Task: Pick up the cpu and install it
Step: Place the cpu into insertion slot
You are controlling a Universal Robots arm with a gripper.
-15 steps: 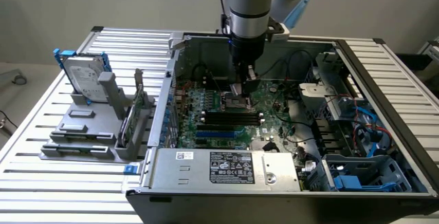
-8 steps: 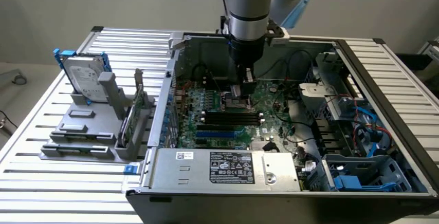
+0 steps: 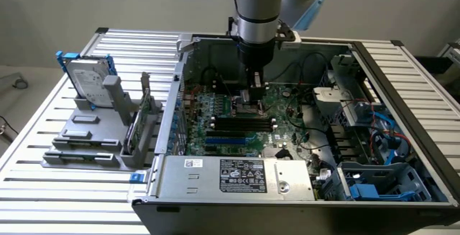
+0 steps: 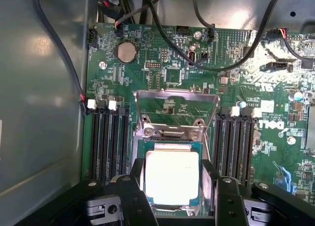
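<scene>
Motherboard, cpu edges behind parted fingers

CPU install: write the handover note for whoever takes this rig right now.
Gripper: down inside the open computer case, right at the cpu; whether it grips the chip cannot be told.
cpu: shiny side up, lying at the socket on the motherboard, between the two banks of memory slots.
Load plate: raised, standing open behind the cpu.
Done: cpu is off its pickup spot and at the socket.
Left: seating is unconfirmed and the load plate is not yet closed over the chip.
</scene>
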